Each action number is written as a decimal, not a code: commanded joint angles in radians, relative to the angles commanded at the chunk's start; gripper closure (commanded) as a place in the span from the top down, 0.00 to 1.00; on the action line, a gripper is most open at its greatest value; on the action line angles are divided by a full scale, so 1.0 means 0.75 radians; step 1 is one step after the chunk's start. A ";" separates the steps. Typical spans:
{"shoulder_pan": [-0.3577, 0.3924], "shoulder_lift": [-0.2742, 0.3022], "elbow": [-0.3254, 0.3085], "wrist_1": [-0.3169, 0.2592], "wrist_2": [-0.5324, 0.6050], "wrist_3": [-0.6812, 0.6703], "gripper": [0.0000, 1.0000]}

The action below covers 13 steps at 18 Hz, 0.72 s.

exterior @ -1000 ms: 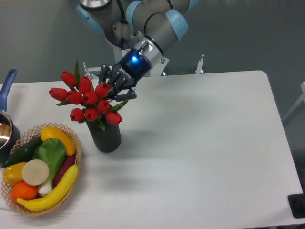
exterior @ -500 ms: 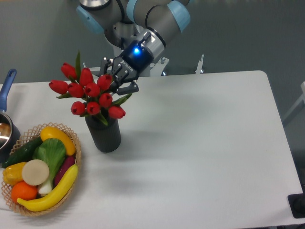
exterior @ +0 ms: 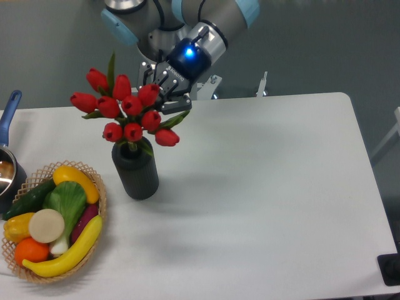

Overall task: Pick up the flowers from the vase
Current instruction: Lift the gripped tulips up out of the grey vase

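White and flat, the surface [exterior: 262, 187] fills most of the view, with a grey wall behind it. Toward its left side the flowers [exterior: 128, 112], a tied bunch of red tulip buds with green leaves, sit raised above the vase [exterior: 135, 172]; the lowest buds hang just over the rim and the stems seem to reach into the opening, though the very ends are hidden. The bunch leans a little to the left and spreads wider than the vase below. The vase is dark grey, stands upright on the surface and casts a soft shadow to its right.

At the right side of the bunch the gripper [exterior: 161, 94] reaches in from the upper right, its jaws closed on the flowers among the buds and leaves. A blue light glows on the wrist just above them.

Left of the vase and nearer the front edge lies a wicker basket [exterior: 100, 206] of fruit and vegetables. A blue-handled pot [exterior: 7, 125] shows at the far left edge.
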 joint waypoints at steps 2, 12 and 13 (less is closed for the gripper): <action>0.018 0.002 0.018 0.000 -0.037 -0.031 0.11; 0.039 -0.018 0.086 -0.004 -0.049 -0.125 0.11; 0.039 -0.018 0.088 -0.004 -0.051 -0.125 0.11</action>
